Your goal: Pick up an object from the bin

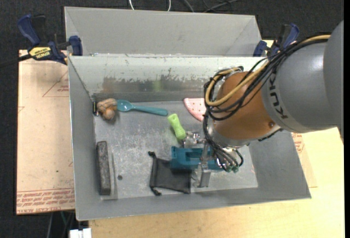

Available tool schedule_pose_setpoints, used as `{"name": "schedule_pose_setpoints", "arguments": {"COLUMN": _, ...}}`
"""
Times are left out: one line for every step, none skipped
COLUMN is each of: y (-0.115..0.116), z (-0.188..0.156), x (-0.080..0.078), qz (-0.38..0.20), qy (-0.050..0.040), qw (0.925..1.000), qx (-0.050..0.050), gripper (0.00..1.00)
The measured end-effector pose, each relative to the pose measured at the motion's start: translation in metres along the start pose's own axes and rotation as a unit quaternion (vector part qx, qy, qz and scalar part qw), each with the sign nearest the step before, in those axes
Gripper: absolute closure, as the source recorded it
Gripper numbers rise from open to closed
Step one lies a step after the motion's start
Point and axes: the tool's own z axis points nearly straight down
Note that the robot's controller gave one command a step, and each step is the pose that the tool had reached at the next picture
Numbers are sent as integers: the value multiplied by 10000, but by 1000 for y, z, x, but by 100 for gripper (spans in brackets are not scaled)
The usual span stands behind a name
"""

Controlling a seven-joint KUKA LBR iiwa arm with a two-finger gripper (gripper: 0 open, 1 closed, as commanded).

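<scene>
Tool [203,171] sits low in the front right of the bin [134,141]; you can't tell whether it's spread or pressed together. Nearest thing is a black pouch, just left of the tool. The pouch's long side runs left, away from the tool. A green cylinder [176,126] lies near, up-left. You'd likely need a short shift left.

Spoon [143,109] behind pouch [170,178], in bin [134,144]
</scene>
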Motion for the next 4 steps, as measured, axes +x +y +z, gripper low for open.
{"name": "schedule_pose_setpoints", "arguments": {"y": 34, "z": 20, "x": -35, "qz": -2748, "qy": -10, "qw": 9615, "qx": 14, "gripper": 100}}
{"name": "schedule_pose_setpoints", "arguments": {"y": 34, "z": 20, "x": -35, "qz": -2741, "qy": -22, "qw": 9617, "qx": 10, "gripper": 100}}
{"name": "schedule_pose_setpoints", "arguments": {"y": 31, "z": -34, "x": -34, "qz": -2719, "qy": 3, "qw": 9623, "qx": -3, "gripper": 100}}
{"name": "schedule_pose_setpoints", "arguments": {"y": 32, "z": -46, "x": -41, "qz": -3533, "qy": -67, "qw": 9355, "qx": 19, "gripper": 100}}
